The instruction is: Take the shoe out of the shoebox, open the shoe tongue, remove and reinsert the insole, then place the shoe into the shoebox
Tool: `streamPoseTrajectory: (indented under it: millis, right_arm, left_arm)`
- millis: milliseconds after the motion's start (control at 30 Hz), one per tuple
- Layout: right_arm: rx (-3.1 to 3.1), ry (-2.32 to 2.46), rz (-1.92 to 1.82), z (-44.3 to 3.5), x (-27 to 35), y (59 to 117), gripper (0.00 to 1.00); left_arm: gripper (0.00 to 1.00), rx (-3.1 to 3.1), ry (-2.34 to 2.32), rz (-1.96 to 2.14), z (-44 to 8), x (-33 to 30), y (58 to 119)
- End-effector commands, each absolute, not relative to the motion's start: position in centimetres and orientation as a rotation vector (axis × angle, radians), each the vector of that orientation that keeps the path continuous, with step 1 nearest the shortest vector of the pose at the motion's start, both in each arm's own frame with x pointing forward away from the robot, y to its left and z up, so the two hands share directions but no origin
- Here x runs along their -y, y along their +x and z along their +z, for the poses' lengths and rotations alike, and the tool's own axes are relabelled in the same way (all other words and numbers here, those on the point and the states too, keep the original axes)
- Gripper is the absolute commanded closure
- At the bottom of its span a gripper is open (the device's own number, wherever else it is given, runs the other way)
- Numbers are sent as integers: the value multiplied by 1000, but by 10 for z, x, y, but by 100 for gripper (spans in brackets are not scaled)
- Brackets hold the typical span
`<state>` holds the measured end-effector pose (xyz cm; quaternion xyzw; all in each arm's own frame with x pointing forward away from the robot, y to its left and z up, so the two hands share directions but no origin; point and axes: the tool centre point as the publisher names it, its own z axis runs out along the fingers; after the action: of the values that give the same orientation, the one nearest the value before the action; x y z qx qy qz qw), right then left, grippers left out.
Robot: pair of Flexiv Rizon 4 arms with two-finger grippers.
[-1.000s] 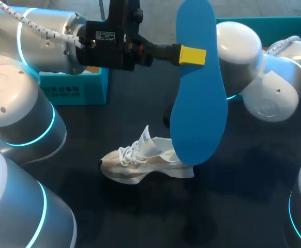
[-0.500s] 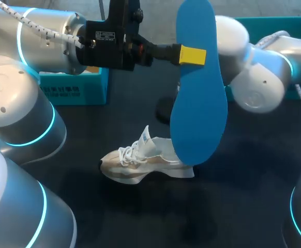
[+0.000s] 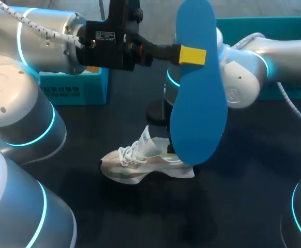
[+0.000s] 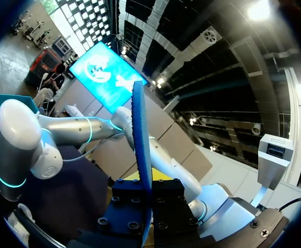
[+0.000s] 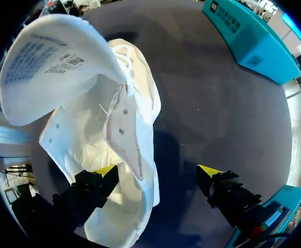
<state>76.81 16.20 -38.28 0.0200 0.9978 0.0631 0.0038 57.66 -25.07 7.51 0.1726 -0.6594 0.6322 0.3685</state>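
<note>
My left gripper [image 3: 192, 55] is shut on a blue insole [image 3: 199, 98], holding it upright high above the table. In the left wrist view the insole [image 4: 141, 139] stands edge-on between the fingers of that gripper [image 4: 146, 185]. A white shoe [image 3: 140, 163] lies on the dark table under the insole's lower end, its tongue [image 5: 47, 67] lifted. My right arm [image 3: 243, 77] reaches in behind the insole, which hides its gripper in the head view. The right gripper [image 5: 158, 173] is open just over the shoe [image 5: 114, 129], one finger above the shoe's opening and the other over bare table.
A teal shoebox [image 3: 290, 26] stands at the back right behind my right arm. A second teal box part [image 3: 73, 90] sits at the back left under my left arm, and shows ahead of the right gripper as a teal wall [image 5: 249, 41].
My right arm has swung left and down toward the shoe, passing behind the insole. The left arm and insole have stayed still, and the shoe has not moved.
</note>
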Motion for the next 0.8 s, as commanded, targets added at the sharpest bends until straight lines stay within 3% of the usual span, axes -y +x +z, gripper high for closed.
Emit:
streamPoseTrajectory:
  millis: [33, 133, 167, 200, 367, 800]
  right_arm:
    - [-3138, 61, 192, -390, -167, 768, 16]
    - [-3144, 58, 193, -392, -169, 766, 33]
    - [-3145, 57, 190, -392, -169, 765, 51]
    - [-3146, 58, 188, -393, -169, 765, 56]
    - [-3159, 70, 170, -397, -166, 762, 100]
    - [-3175, 171, 143, -390, -162, 753, 100]
  left_arm:
    - [100, 1692, 445, 1625, 73, 251, 575]
    - [100, 1692, 445, 1625, 73, 251, 575]
    - [100, 1692, 445, 1625, 73, 251, 575]
    - [100, 1692, 445, 1625, 73, 251, 575]
    - [100, 1692, 445, 1625, 73, 251, 575]
    - [100, 1692, 445, 1625, 73, 251, 575]
